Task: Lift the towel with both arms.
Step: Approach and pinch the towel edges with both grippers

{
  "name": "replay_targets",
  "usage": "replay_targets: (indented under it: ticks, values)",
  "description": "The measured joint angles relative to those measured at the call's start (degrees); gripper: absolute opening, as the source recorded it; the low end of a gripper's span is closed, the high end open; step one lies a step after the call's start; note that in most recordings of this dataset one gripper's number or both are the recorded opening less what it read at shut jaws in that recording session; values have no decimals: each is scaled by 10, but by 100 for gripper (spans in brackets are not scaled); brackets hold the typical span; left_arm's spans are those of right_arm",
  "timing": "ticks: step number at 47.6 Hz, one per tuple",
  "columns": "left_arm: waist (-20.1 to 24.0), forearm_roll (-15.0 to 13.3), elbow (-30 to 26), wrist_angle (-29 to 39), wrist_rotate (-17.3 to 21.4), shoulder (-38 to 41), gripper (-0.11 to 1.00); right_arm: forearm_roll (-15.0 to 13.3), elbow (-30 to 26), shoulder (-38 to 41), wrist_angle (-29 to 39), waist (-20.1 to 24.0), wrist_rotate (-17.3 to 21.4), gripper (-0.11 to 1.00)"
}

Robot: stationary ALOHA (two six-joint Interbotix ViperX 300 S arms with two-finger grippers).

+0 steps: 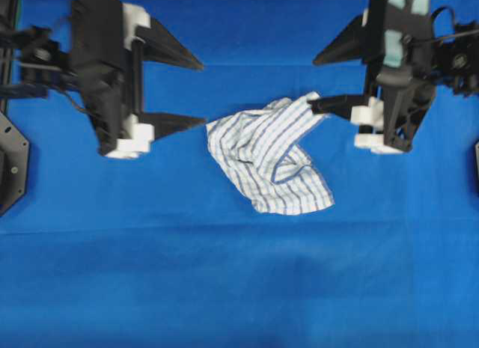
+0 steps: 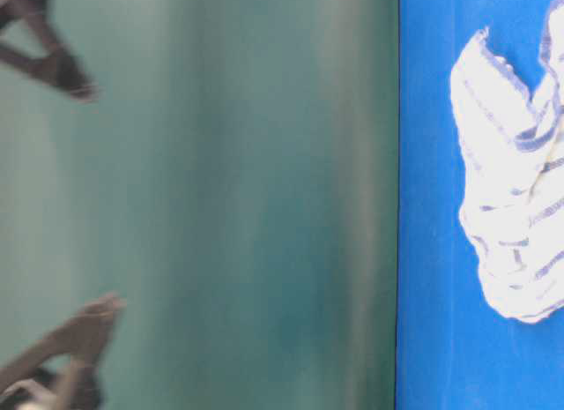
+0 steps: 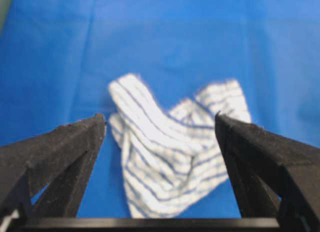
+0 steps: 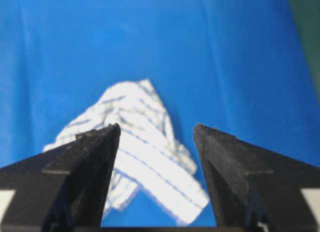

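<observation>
The towel (image 1: 269,157), white with thin blue stripes, lies crumpled on the blue cloth between both arms. My left gripper (image 1: 203,93) is open just left of it, and its lower fingertip (image 1: 200,122) reaches the towel's left edge. My right gripper (image 1: 312,83) is open at the towel's upper right, its lower fingertip (image 1: 313,104) over that corner. In the left wrist view the towel (image 3: 170,152) lies between and beyond the spread gripper (image 3: 160,119). The right wrist view shows the towel (image 4: 145,142) below the open gripper (image 4: 156,128). Neither holds anything.
The blue cloth surface (image 1: 239,288) covers the whole table. A black mount (image 1: 11,165) stands at the left edge. In the table-level view the towel (image 2: 515,207) shows at the right, with a green wall (image 2: 247,198) and blurred dark fingers (image 2: 66,75) at the left.
</observation>
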Motion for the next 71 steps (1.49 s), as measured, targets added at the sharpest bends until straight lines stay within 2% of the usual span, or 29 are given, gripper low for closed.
replay_targets:
  ticks: [13,22,38,52,57,61,65,68,71]
  values:
    - [-10,0,49,-77,0,66,90,0,119,4,-112,11,52,63]
    - [-11,0,85,-126,0,113,90,1,170,40,-175,18,69,63]
    - [-12,0,134,-218,0,208,90,1,185,149,-213,37,96,63]
    - [-16,0,134,-292,0,303,90,1,190,255,-266,46,119,63]
    - [-17,0,125,-299,0,333,87,1,190,274,-281,46,120,63]
    - [-17,0,118,-299,1,345,80,0,190,277,-286,46,120,61]
    - [-17,0,113,-297,2,350,60,1,190,276,-287,46,120,54]
    - [-17,1,112,-296,2,351,43,1,190,276,-287,46,120,40]
    - [-17,0,112,-295,3,351,25,0,190,276,-287,46,120,19]
